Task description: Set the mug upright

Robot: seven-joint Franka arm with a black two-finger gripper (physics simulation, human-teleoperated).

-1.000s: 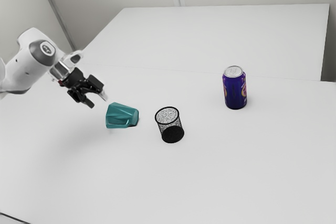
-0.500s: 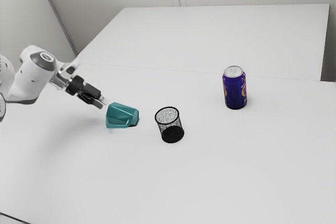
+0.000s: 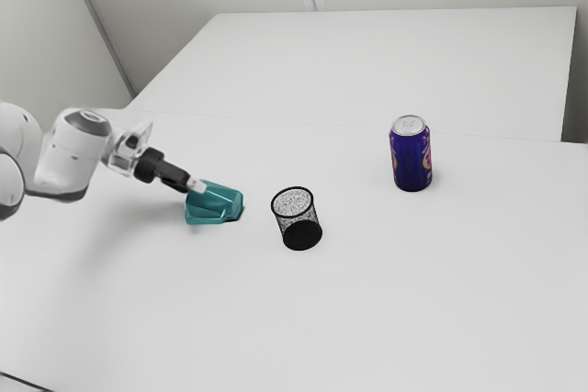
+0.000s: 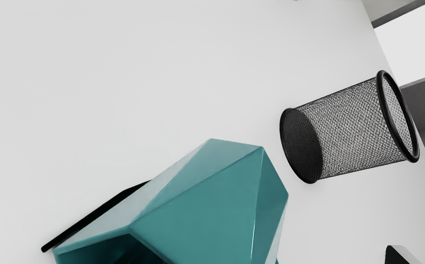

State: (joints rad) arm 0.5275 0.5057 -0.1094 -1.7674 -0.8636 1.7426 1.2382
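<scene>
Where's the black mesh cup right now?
The black mesh cup is on the table between the teal mug toward the exterior view's left and the purple can toward the exterior view's right, nearer the mug.

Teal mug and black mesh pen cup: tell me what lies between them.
Only bare white tabletop lies between the teal mug and the black mesh pen cup; the exterior view and the wrist view both show it.
</scene>
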